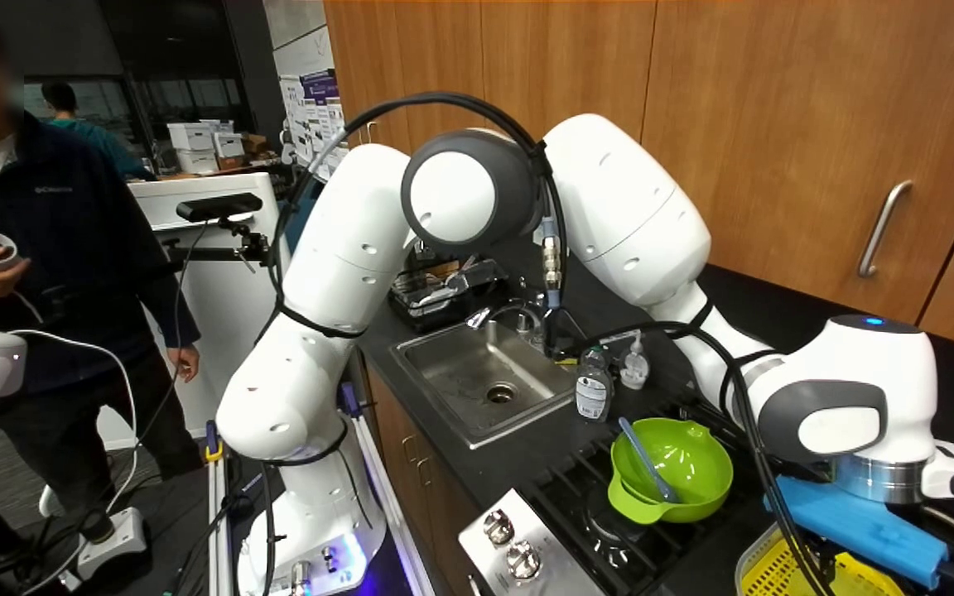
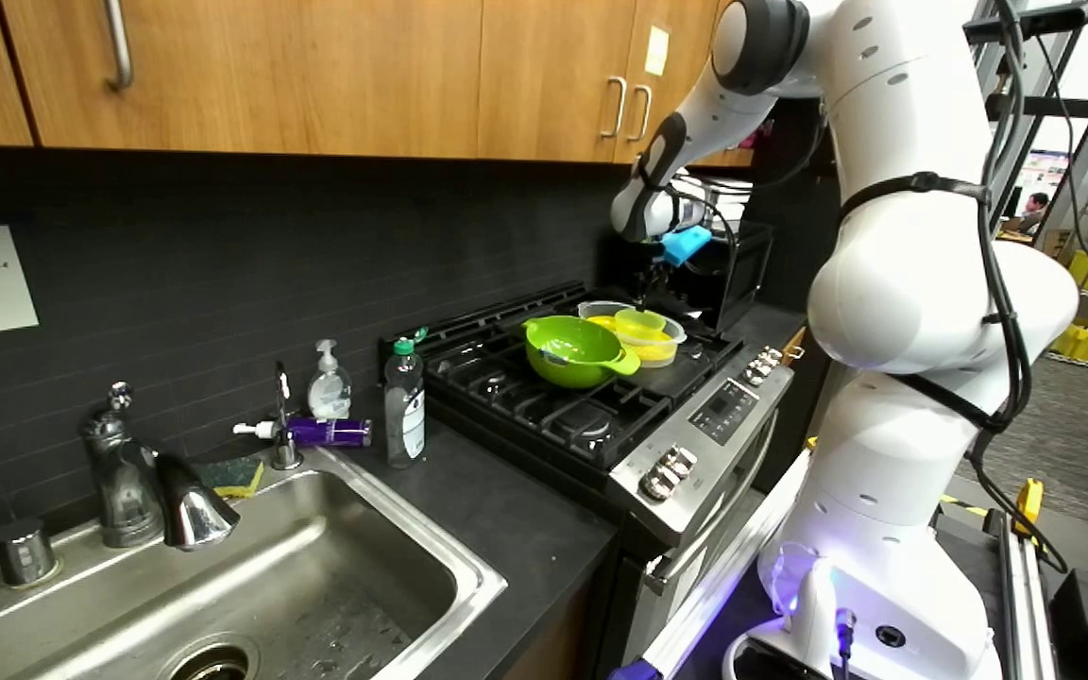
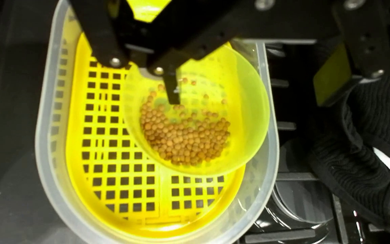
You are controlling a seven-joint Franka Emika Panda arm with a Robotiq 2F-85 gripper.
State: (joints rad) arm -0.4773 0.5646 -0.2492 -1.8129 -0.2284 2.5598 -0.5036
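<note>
My gripper [image 3: 251, 100] is open in the wrist view, its fingers wide apart and nothing held. The left finger [image 3: 173, 89] is over the inside of a translucent yellow-green bowl [image 3: 254, 112]. I cannot tell if it touches the bowl. The right finger [image 3: 332, 79] is outside the bowl and past the clear tub's rim. The bowl holds many small brown balls [image 3: 188, 139]. It sits tilted in a yellow perforated basket [image 3: 124, 189] inside a clear tub [image 3: 42, 145]. An exterior view shows the gripper [image 2: 643, 297] just above this bowl [image 2: 640, 323].
A green bowl [image 1: 705, 451] with a blue spoon [image 1: 647, 459] stands on the stove beside the tub [image 2: 662, 354]. Black ribbed fabric [image 3: 354, 169] lies right of the tub. Soap bottles [image 2: 404, 401] and a sink [image 1: 477, 364] are farther along. Wooden cabinets [image 2: 317, 76] hang above.
</note>
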